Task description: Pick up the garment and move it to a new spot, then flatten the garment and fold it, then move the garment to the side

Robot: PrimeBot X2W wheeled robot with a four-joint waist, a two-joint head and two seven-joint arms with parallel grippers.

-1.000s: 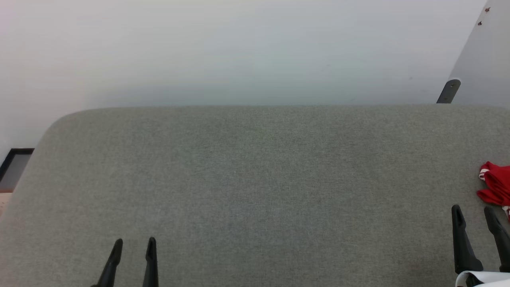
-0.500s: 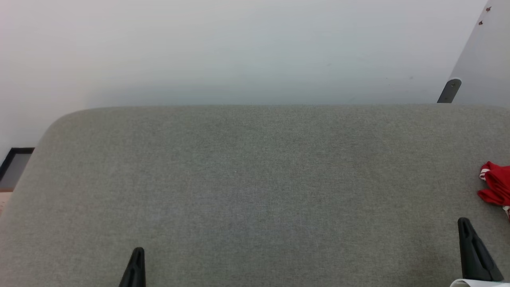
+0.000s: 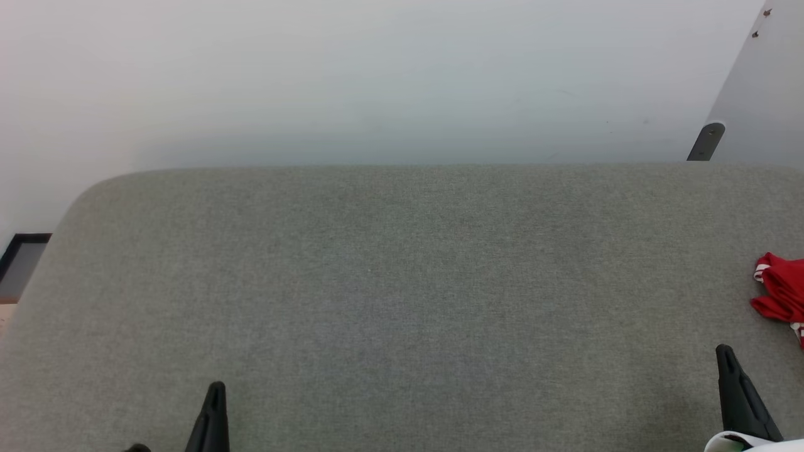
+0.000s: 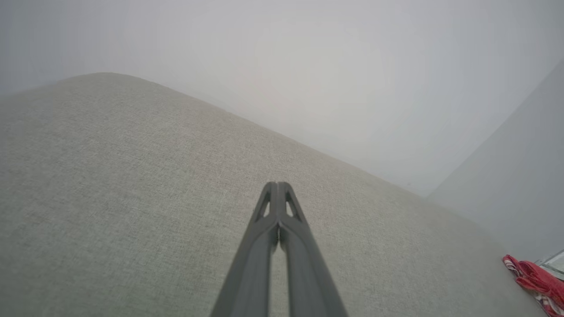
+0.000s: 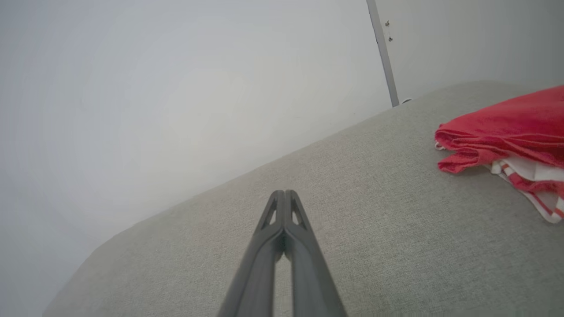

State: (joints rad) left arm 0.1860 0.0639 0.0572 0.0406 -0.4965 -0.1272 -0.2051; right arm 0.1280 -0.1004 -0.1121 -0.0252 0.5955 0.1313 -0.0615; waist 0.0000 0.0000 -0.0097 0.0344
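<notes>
The garment (image 3: 782, 292) lies bunched at the right edge of the head view, red cloth with white-and-red striped trim, partly cut off by the frame. It shows closer in the right wrist view as garment (image 5: 511, 132), and small at the lower right as garment (image 4: 535, 279). My right gripper (image 3: 725, 353) is shut, empty, well above the surface just short of the garment and to its left. My left gripper (image 3: 217, 389) is shut and empty near the front left. The print is hidden in the folds.
A broad grey fabric-covered surface (image 3: 402, 282) with rounded corners carries everything. A pale wall rises behind it. A grey panel with a dark bracket (image 3: 706, 141) stands at the back right. A dark frame (image 3: 22, 254) sits beyond the left edge.
Both grippers went from open to shut. Each sank a little toward the bottom of the head view. The garment stays where it was.
</notes>
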